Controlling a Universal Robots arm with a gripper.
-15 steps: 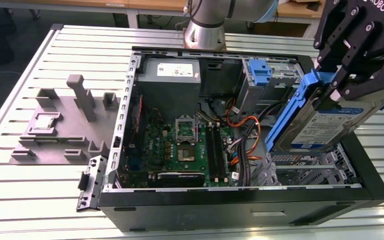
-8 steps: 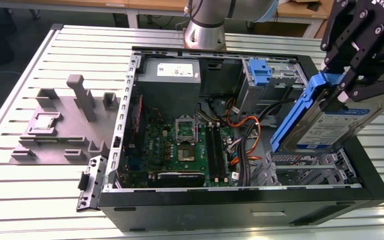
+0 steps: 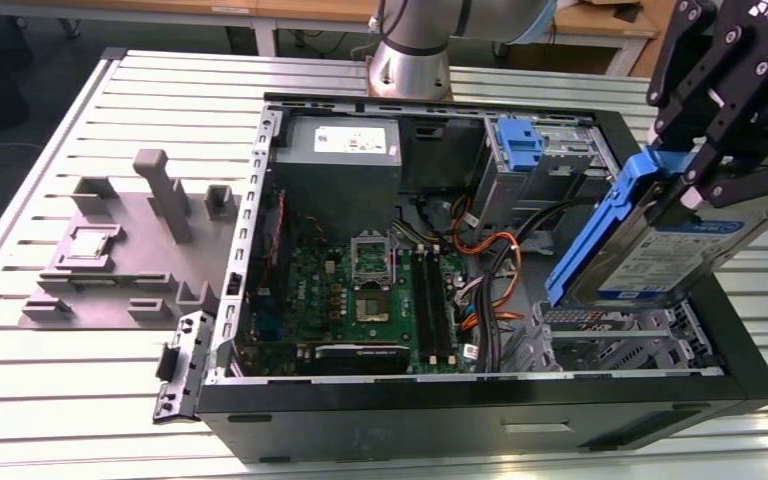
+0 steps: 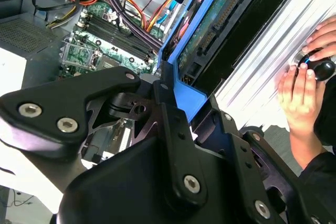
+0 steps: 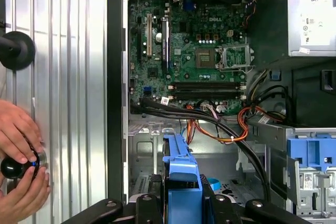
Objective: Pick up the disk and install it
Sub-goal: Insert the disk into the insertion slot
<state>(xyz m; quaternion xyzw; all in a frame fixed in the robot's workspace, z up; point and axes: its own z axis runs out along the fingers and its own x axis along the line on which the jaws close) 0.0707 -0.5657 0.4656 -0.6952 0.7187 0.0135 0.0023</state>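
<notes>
High on the exterior view's right, the black gripper pinches the flat silver, blue-railed disk by its rails; it looks rigid, hefty, shock-sensitive.

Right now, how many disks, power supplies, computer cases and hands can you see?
disk: 1
power supply: 1
computer case: 1
hands: 2
Total: 5
</notes>
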